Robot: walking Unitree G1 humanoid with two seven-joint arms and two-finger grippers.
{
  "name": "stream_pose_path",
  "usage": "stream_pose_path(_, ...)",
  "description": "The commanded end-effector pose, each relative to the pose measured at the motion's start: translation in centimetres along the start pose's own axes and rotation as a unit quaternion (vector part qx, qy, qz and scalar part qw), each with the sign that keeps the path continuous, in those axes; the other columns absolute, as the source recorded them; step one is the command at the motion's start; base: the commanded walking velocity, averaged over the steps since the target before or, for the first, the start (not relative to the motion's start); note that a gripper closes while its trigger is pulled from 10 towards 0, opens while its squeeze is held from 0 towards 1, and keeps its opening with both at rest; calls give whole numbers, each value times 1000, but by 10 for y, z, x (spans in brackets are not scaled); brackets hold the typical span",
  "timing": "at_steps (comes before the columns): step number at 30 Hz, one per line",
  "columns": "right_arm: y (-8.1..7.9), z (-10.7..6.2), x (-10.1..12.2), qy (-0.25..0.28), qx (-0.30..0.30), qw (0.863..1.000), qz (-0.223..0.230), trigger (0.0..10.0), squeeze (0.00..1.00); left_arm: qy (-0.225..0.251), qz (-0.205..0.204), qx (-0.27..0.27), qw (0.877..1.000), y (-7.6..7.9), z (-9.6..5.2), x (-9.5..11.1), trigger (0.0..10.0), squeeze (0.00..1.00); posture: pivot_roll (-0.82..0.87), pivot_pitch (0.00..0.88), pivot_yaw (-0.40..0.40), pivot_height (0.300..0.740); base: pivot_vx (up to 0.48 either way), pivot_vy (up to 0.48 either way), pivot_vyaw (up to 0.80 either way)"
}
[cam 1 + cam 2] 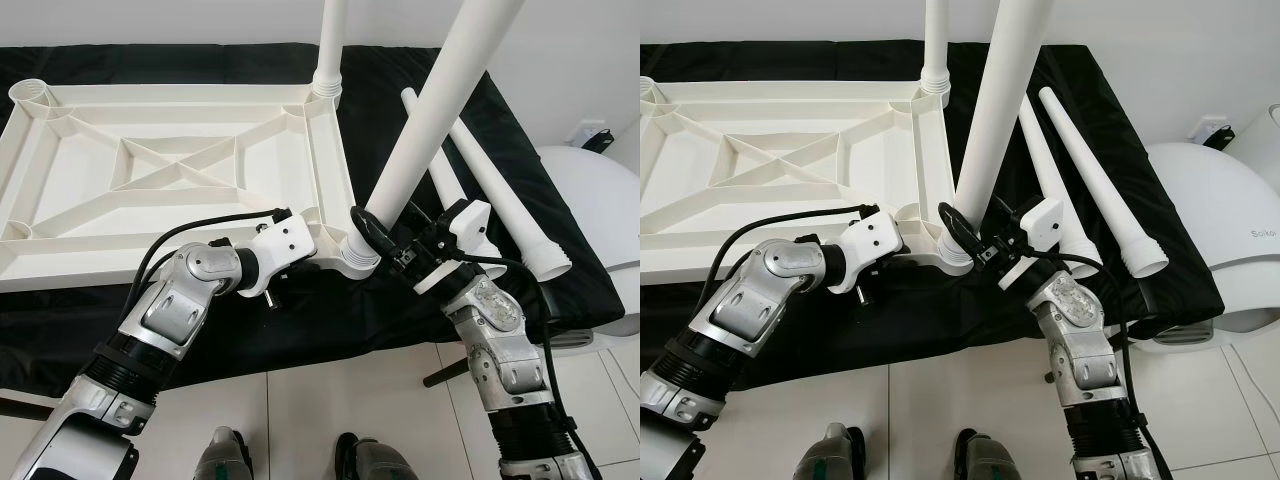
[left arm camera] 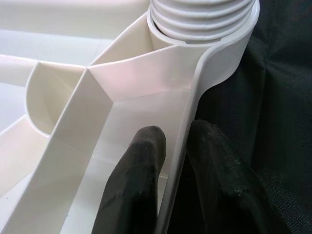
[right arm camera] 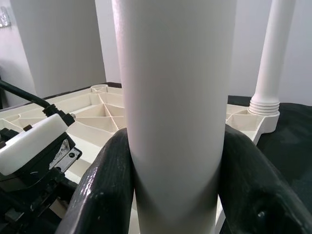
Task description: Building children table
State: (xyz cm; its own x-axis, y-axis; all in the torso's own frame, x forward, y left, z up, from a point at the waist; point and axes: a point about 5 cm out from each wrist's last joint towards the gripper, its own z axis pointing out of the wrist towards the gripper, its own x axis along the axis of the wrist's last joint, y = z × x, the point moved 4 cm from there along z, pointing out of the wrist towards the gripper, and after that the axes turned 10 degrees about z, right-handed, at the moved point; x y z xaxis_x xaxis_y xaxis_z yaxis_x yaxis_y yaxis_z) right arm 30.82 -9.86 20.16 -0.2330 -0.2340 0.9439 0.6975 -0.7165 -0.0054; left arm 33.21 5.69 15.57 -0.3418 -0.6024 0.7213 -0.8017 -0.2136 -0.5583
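Observation:
A white plastic tabletop [image 1: 150,170] lies upside down on a black cloth. One white leg [image 1: 330,50] stands in its far right corner socket. A second white leg [image 1: 430,120] stands in the near right corner socket [image 1: 358,255], leaning a little. My right gripper [image 1: 385,240] is shut on this leg just above the socket; its fingers [image 3: 105,190] wrap both sides. My left gripper [image 2: 173,161] is shut on the tabletop's near rim [image 2: 190,126] beside that socket, one finger inside and one outside.
Two loose white legs [image 1: 500,190] lie on the black cloth [image 1: 560,270] to the right of the tabletop. A white rounded appliance [image 1: 1220,230] stands at the far right. White floor tiles [image 1: 330,400] and my feet are below.

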Motion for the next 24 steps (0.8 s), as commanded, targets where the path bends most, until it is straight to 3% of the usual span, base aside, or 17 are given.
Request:
stream_pose_path(1,-1,-14,-42,-81,-21,996,44,10000,0,34,31,-5,999,-3,3,22,10000,0,19,186,-30,740,0,0,0)
stream_pose_path(24,-1,-11,-33,-44,-104,993,27,10000,0,35,32,-6,999,-4,2,23,10000,0,15,187,-27,740,0,0,0)
